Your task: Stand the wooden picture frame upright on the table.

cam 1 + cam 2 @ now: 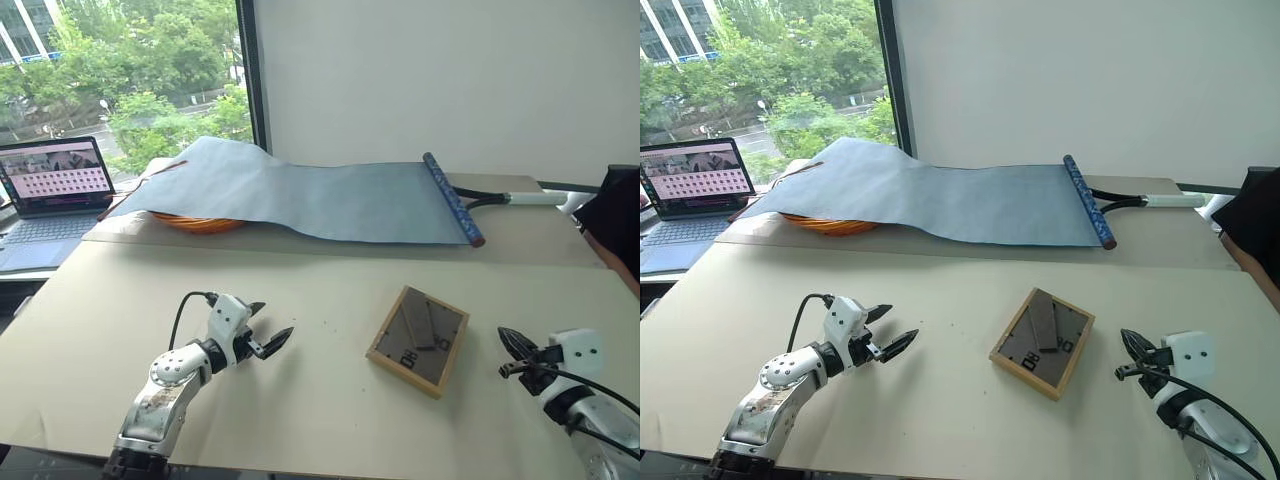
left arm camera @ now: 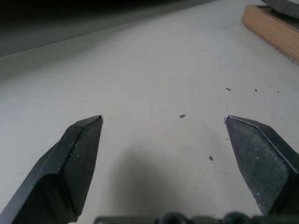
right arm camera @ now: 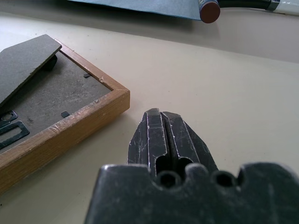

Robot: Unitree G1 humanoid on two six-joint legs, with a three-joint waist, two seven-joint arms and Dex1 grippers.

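Lying face-down on the desk (image 1: pixel 330 420), the frame (image 1: pixel 418 340) sits between the two end effectors, touching neither. The left end effector (image 1: pixel 270 325) is spread wide; the right end effector (image 1: pixel 512 345) is pressed together, empty.

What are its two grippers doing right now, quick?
Left gripper: open, holding nothing, above the table.
Right gripper: shut, holding nothing, beside the frame, not touching it.
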